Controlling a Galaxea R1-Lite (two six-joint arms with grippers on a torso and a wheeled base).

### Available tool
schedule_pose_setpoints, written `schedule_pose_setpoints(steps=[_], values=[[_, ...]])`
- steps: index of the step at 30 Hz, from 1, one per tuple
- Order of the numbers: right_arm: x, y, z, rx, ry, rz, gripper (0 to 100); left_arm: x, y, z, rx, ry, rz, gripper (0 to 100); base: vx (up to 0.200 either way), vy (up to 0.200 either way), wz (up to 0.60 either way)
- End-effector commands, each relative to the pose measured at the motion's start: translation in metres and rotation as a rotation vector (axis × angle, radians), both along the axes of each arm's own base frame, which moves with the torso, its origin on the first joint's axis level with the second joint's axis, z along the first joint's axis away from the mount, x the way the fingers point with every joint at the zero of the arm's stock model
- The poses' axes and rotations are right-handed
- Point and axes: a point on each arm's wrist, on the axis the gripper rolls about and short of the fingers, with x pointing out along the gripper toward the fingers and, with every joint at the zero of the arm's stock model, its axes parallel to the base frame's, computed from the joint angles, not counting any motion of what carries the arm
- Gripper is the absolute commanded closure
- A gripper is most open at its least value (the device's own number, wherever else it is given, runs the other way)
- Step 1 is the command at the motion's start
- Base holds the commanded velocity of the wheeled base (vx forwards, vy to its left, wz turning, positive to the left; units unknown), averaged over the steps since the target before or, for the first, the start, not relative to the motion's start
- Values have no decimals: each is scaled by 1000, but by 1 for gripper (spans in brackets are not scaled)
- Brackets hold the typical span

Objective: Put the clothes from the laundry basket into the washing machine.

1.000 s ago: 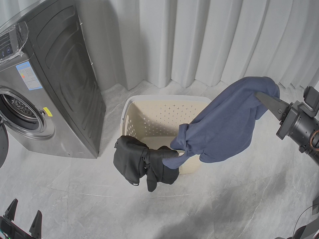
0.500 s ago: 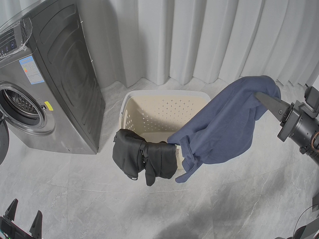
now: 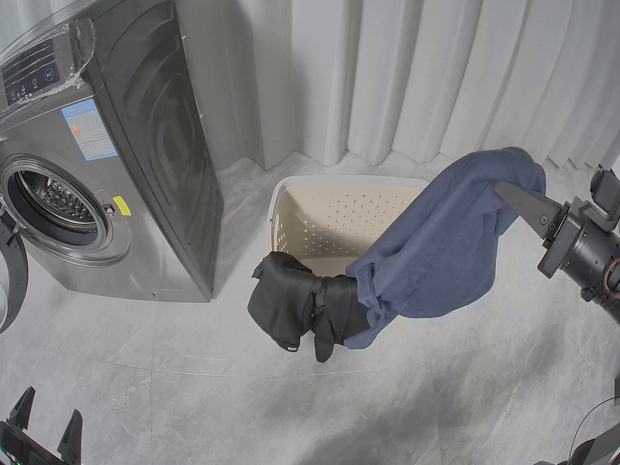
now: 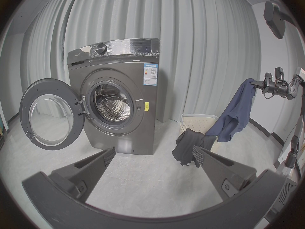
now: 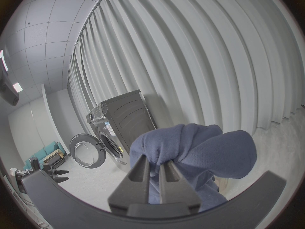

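Note:
My right gripper [image 3: 511,196] is shut on the top of a blue garment [image 3: 445,240] and holds it up at the right of the laundry basket [image 3: 336,184]. The cloth's lower end hangs over the basket's front corner. A black garment [image 3: 290,298] is draped over the basket's front rim. At the left stands the grey washing machine [image 3: 129,163], with its round door [image 4: 50,113] swung open and the drum [image 4: 112,102] showing. My left gripper [image 4: 153,151] is open, low at the near left, apart from everything. In the right wrist view the right gripper [image 5: 155,164] pinches the blue garment [image 5: 203,150].
White curtains [image 3: 400,59] hang behind the basket and the machine. Bare grey tiled floor [image 3: 258,402] lies between me, the basket and the machine. The open door sticks out to the machine's left.
The whole head view has shifted, so the machine and basket sit further right in the picture: the camera moved. The blue garment's hanging end has swung a little.

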Motion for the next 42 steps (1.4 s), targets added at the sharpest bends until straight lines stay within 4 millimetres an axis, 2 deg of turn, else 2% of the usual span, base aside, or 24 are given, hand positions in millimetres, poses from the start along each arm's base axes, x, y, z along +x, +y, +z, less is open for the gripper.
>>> schedule_pose_setpoints(steps=[1, 42], values=[[0, 1, -1, -2, 2, 10, 100, 1, 0, -4, -1, 10, 1, 0, 0, 200, 0], [-3, 7, -5, -2, 14, 44, 100, 1, 0, -4, -1, 10, 1, 0, 0, 200, 0]])
